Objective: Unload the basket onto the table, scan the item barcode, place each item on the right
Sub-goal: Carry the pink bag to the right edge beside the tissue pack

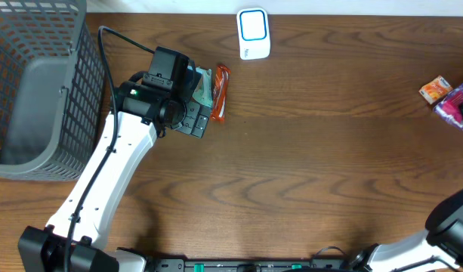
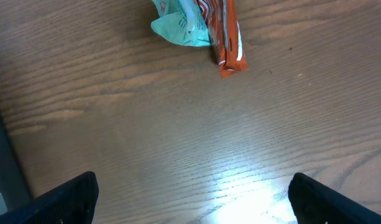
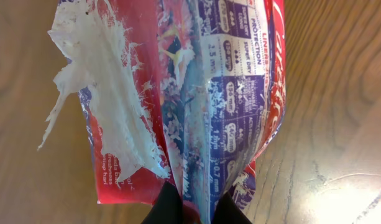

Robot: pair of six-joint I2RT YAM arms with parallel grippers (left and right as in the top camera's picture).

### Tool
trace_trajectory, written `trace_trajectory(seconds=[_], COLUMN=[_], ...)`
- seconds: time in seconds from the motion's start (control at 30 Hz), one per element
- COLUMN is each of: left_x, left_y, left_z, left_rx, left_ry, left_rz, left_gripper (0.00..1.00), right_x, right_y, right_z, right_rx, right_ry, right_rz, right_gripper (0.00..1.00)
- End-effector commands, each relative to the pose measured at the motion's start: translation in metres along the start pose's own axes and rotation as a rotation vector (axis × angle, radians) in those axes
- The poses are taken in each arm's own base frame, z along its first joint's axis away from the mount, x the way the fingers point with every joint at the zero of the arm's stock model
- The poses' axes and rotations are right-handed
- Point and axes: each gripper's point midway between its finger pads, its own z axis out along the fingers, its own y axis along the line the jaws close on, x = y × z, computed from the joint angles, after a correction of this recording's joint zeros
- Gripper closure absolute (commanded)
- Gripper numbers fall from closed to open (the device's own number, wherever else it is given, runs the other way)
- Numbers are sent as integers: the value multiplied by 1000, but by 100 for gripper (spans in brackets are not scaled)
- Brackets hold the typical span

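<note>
The right gripper (image 3: 190, 210) is clenched on a red-and-purple plastic liner packet (image 3: 209, 93) (torn white patch showing) at the far right of the brown wooden counter (image 1: 329, 166). The left gripper (image 2: 193, 202) hangs released near an orange foil wrapper (image 2: 229, 37), with wide open wood between the two.

On the wooden table (image 1: 329, 174) lie a grey basket (image 1: 86, 83), white scanner (image 1: 254, 34), orange packet (image 1: 220, 92), teal packet (image 2: 181, 28) and small orange box (image 1: 435, 89).
</note>
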Motion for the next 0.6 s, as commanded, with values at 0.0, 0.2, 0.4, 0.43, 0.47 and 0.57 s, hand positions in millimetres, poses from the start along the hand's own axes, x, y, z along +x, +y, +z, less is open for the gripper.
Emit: trace_trajectory(seconds=[0.0, 0.2, 0.4, 0.43, 0.47, 0.57], left_x=[-3, -3, -3, -3, -3, -3], left_y=[0, 0, 0, 0, 0, 0], left_z=[-2, -2, -2, -2, -2, -2], left_rx=[4, 4, 4, 4, 4, 4], left_ry=[-7, -7, -7, -7, -7, -7], left_rz=[-16, -16, -16, -16, -16, -16], left_gripper=[2, 2, 2, 2, 2, 2], right_x=[6, 23, 41, 42, 41, 40], right_y=[-7, -14, 26, 33, 37, 52], right_z=[26, 69, 97, 99, 101, 101], right_rx=[33, 50, -169, -198, -210, -249], right_ry=[44, 129, 232, 235, 229, 211], right_rz=[-3, 49, 50, 44, 37, 16], right_gripper=[99, 99, 89, 87, 83, 70])
